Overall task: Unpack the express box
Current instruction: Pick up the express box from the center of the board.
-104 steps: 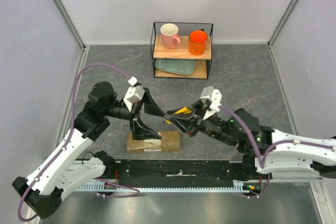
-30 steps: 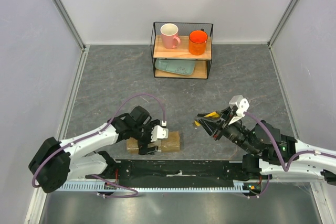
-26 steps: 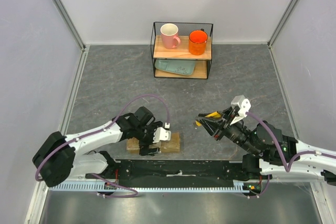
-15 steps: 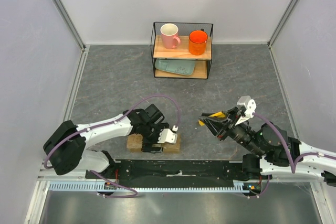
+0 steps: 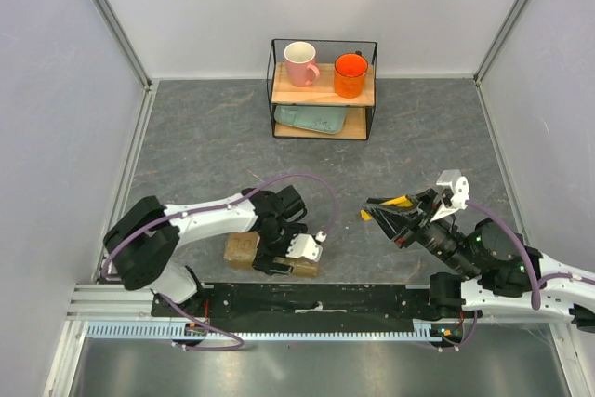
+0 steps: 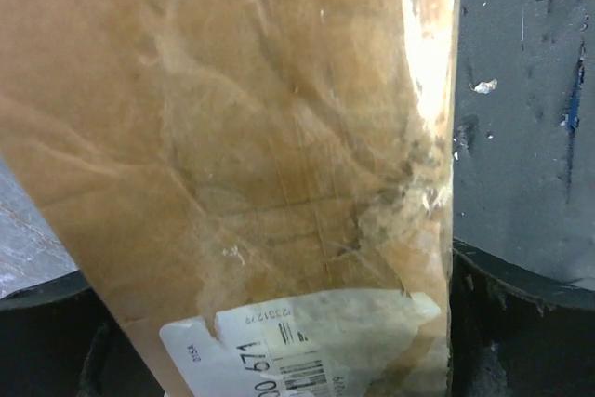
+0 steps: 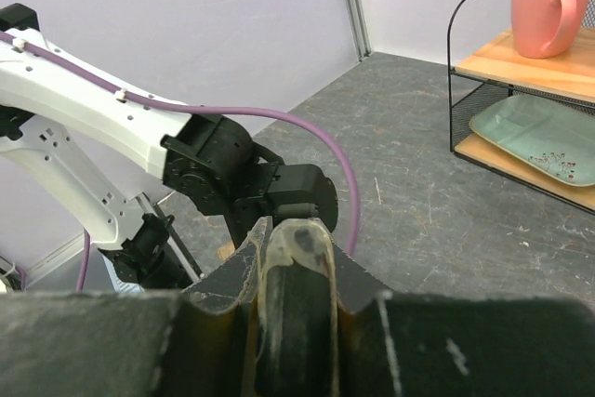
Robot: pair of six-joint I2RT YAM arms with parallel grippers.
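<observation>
The express box (image 5: pixel 240 248), a flat brown cardboard parcel, lies slanted near the table's front edge. It fills the left wrist view (image 6: pixel 251 137), with its white label (image 6: pixel 307 341) at the bottom. My left gripper (image 5: pixel 284 250) sits down over the box's middle. Its jaws straddle the long sides and are closed on the box. My right gripper (image 5: pixel 400 216) hovers to the right of the box, apart from it. It is shut on a yellow utility knife (image 5: pixel 383 208), which shows between the jaws in the right wrist view (image 7: pixel 293 267).
A wire rack (image 5: pixel 323 90) at the back holds a pink mug (image 5: pixel 299 62), an orange mug (image 5: pixel 350 74) and a teal plate (image 5: pixel 311 119). The black base plate (image 5: pixel 316 304) runs along the front edge. The enclosure walls stand at left, right and back.
My left gripper has come down onto the box. The box has turned, its right end now nearer the front. My right gripper has drawn back right with the knife.
</observation>
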